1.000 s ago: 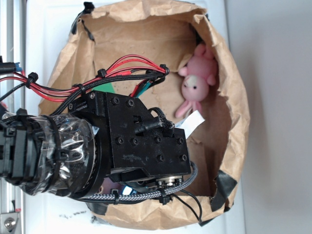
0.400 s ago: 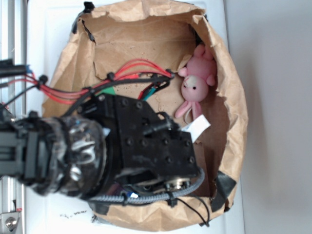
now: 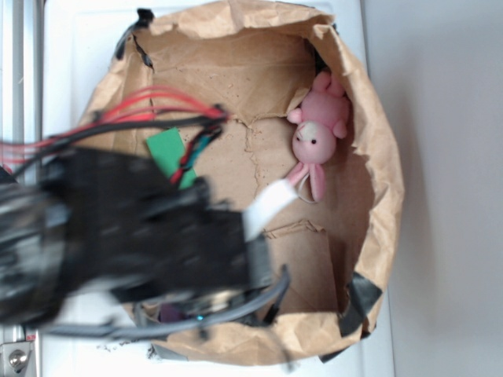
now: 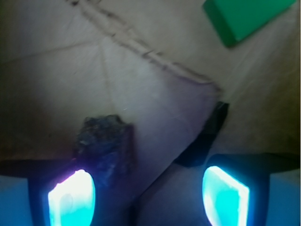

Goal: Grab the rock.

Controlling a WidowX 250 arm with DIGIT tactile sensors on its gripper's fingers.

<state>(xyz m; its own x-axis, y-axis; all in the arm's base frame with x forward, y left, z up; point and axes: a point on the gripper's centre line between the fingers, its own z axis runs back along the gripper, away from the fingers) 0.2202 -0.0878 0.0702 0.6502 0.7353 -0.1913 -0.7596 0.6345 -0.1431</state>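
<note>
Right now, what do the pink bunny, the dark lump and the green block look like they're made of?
The pink bunny looks like rubber or vinyl: smooth, moulded ears. The dark lump looks like real rock: rough, mottled, matte, jagged edges. The green block seems smooth and flat with sharp corners, maybe plastic or painted wood; can't tell which. They all lie in a brown paper bag, creased and torn.

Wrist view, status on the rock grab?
Gripper open, empty. Small dark rough rock on the brown paper, just ahead of the left finger, off-centre. Flat green block far off; nothing blocking.

Pink bunny [image 3: 317, 138] and green block [image 3: 170, 151] (flat) in paper bag [image 3: 376, 141].
</note>
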